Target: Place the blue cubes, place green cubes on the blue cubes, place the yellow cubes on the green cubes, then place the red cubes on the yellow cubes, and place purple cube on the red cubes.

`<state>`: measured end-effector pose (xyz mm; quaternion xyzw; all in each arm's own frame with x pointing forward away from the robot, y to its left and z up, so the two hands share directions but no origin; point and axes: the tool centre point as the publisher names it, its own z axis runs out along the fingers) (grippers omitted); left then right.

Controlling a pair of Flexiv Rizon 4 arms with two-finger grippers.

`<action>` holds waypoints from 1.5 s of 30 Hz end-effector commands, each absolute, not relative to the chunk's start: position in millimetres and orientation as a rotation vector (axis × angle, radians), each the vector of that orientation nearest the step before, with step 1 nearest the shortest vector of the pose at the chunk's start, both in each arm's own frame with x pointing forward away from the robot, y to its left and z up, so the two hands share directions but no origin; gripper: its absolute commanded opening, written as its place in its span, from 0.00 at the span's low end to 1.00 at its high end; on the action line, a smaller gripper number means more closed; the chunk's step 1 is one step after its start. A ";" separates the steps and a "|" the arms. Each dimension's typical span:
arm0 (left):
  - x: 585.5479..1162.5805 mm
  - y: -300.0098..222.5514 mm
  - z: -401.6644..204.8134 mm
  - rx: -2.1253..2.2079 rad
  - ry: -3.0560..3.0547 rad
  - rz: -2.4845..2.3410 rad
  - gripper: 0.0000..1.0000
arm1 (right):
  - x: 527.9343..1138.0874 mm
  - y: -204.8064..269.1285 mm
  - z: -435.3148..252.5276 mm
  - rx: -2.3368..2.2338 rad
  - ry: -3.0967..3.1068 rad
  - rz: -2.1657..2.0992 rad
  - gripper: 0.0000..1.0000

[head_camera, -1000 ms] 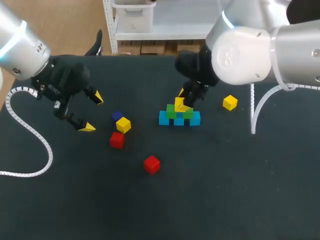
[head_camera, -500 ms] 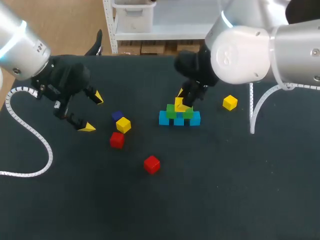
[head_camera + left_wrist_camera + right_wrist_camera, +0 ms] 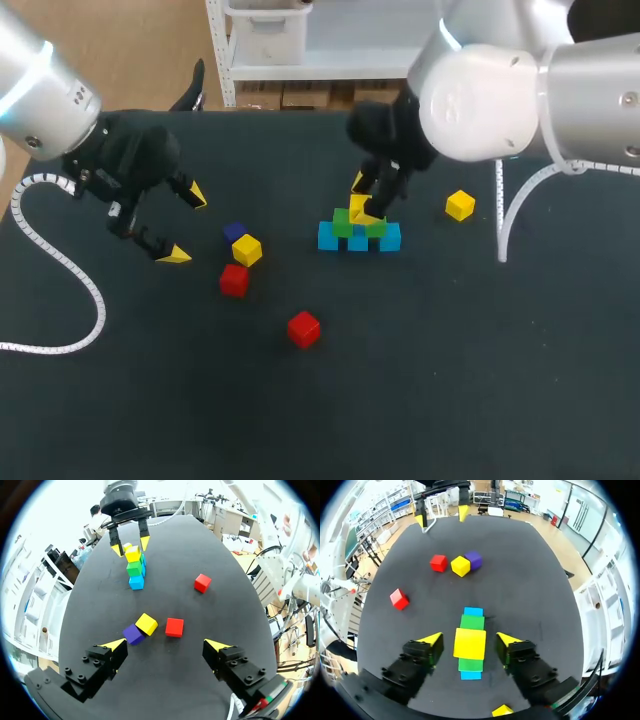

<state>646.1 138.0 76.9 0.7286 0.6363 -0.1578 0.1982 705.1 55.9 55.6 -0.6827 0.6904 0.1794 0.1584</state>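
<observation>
Three blue cubes (image 3: 358,240) lie in a row on the table (image 3: 450,380) with two green cubes (image 3: 360,226) on them and a yellow cube (image 3: 469,643) on top. The right fingers (image 3: 433,641) straddle that top cube, set slightly wider than it and clear of both sides. The left fingers (image 3: 116,645) hang spread wide and empty near a purple cube (image 3: 235,232) touching a loose yellow cube (image 3: 246,249), with a red cube (image 3: 234,280) just beside; another red cube (image 3: 303,328) and another yellow cube (image 3: 460,205) lie well apart.
</observation>
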 end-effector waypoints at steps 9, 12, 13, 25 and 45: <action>645.9 139.5 76.1 2.038 1.773 -0.443 1.00 | 709.0 -5.5 98.9 -2.071 1.723 0.698 1.00; 645.9 139.5 76.1 2.038 1.773 -0.443 1.00 | 715.0 -30.3 101.7 -2.114 1.621 0.687 1.00; 645.9 139.5 76.1 2.038 1.773 -0.443 1.00 | 716.7 -37.3 101.0 -2.125 1.595 0.704 1.00; 645.9 139.5 76.1 2.038 1.773 -0.443 1.00 | 734.0 -93.0 63.2 -2.272 1.395 0.671 1.00; 645.9 139.5 76.1 2.038 1.773 -0.443 1.00 | 779.3 -111.5 5.1 -2.473 1.154 0.659 1.00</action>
